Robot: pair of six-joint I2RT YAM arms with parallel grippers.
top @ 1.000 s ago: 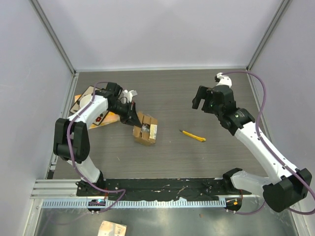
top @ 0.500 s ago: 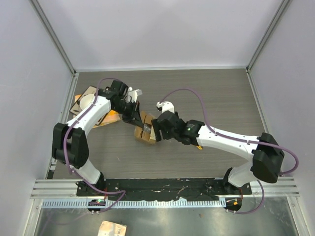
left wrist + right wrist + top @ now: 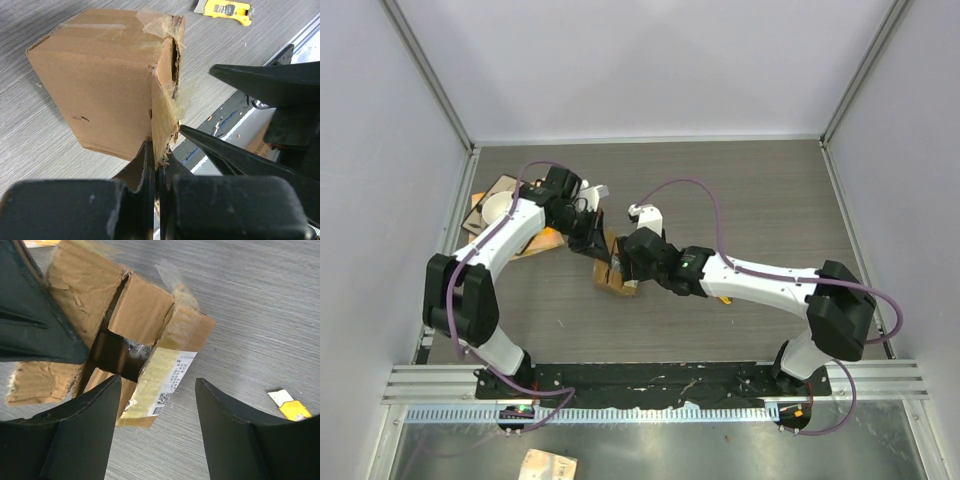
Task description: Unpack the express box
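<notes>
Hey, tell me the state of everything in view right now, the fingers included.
express box: top flaps parted, tape torn, dark gap showing inside.
left fingers: shut, pinching one box flap.
right fingers: open, over the labelled flap.
utility knife: lying flat, nothing touching it.

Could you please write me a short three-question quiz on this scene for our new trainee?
1. True or false: the left tool is shut on a flap of the box.
2. Where is the yellow knife? A: in the right tool. B: on the table, apart from the box. C: inside the box.
3. Fill in the gap: the right tool hangs over the box with its jaws ____.

Key
1. True.
2. B.
3. Open, one finger on either side of the flap with the label.
</notes>
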